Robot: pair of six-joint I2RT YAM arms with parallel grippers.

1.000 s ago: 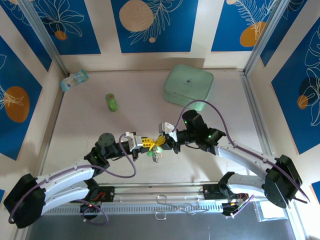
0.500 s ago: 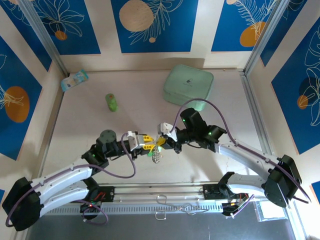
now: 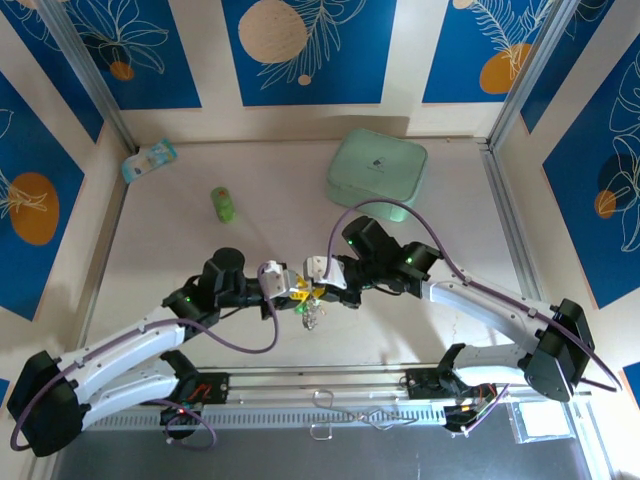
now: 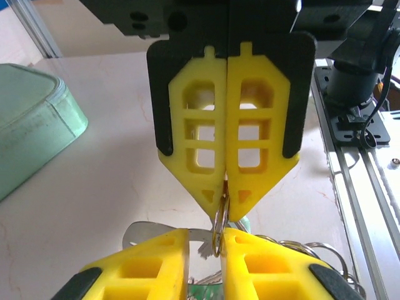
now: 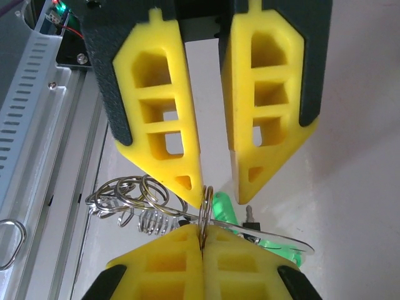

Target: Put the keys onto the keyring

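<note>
Right at the middle of the table (image 3: 180, 240), a little toward the near edge, the two arms meet nose to nose with their yellow fingers almost touching. The right gripper (image 5: 203, 232) is pressed fully together, and it pinches the keyring (image 5: 205, 201), which stands edge-on as a thin metal hoop rising out of its fingertips. The left gripper (image 5: 219, 187) faces it with its jaws only narrowly parted. The hoop sits in that slim gap, close against one fingertip, and I can't tell from where I stand whether it is actually being squeezed there. Hanging just below the pinch are the keys (image 5: 223, 211): a bright green plastic head and a flat silver blade poking out to the side. A tangle of silvery loops (image 5: 128, 192) with a small coil bunches up beside them. From above, the whole bundle dangles as a small glinting cluster just under the meeting fingertips, over bare tabletop. Well apart at the far side sits a mint-green rounded case (image 3: 377, 170). A small upright green cylinder (image 3: 222, 204) stands off to the left, and a pale packet (image 3: 150, 159) lies near the far left corner.
</note>
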